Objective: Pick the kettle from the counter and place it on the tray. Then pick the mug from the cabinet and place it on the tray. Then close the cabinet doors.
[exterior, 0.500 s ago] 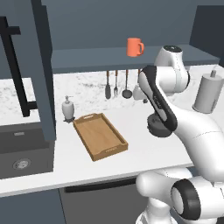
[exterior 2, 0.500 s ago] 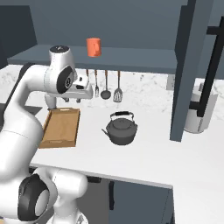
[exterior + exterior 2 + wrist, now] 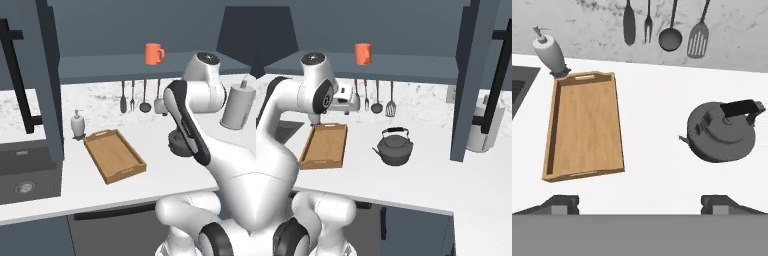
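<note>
Spanning the scene, the long plain white worktop runs beneath the large dark slate blue-grey wall cabinet, whose tall flat door panels with long black bar handles stand swung open. On the cabinet's flat shelf sits the small plain orange mug, upright, its loop handle to the right in the left base view. On the worktop lies the rectangular light-brown wooden tray, raised rims all round and a cut-out slot in each short end, with nothing in it. Well apart from the tray stands the squat round dark grey kettle, upright, with a lid knob, a short spout pointing toward the tray and an arched black handle; the right base view shows it whole, while in the left base view the arm hides most of it. A white-grey soap dispenser bottle stands just beside the tray's far end. The two-finger gripper hangs above the worktop, jaws spread wide and holding nothing.
</note>
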